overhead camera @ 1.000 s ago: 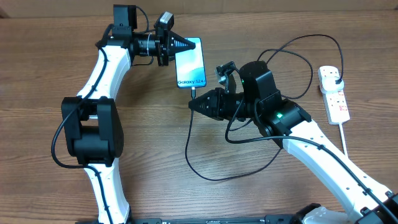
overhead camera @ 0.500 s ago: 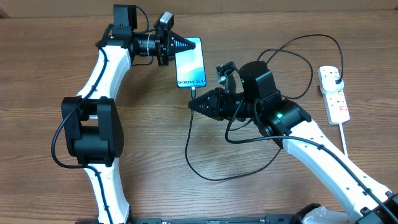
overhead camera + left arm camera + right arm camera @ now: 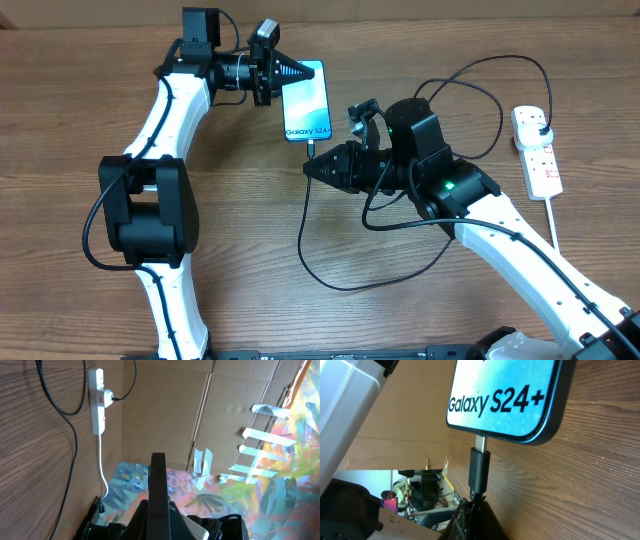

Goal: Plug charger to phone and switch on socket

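Right gripper fully closed on the charger just behind its connector, plugged into the phone near the table far edge. Left gripper closed on phone's far end.

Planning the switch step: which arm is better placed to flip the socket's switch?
Right. The socket lies on that arm's side; the left gripper holds the phone, farther away. The right gripper should first release the charger.

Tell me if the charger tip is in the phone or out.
In, at least partly: the connector meets the phone at its bottom port, with a sliver of metal showing between them.
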Action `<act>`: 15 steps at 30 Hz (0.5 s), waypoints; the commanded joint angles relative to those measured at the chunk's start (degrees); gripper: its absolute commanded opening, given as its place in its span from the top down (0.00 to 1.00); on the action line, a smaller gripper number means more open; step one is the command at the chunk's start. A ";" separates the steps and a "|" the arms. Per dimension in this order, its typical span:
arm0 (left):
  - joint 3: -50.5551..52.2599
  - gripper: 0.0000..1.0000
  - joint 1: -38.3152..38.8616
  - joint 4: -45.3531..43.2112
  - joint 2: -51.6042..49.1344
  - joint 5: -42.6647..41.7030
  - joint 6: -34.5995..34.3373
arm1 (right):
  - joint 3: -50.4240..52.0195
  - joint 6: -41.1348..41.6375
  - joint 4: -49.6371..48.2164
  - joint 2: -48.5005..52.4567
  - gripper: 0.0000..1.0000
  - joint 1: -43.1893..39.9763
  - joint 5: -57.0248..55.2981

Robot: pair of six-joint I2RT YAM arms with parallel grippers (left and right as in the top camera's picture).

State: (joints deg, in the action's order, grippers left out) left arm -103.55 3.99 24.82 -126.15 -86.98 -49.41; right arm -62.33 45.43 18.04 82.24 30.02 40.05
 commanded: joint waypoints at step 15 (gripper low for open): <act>-0.98 0.96 -0.15 -0.07 0.15 -1.16 -1.03 | 0.46 0.17 -0.26 -0.63 0.96 -0.13 -0.55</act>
State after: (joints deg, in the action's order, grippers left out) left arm -103.55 3.99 24.82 -126.15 -86.74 -49.43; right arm -62.33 45.41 18.02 82.24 30.02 40.01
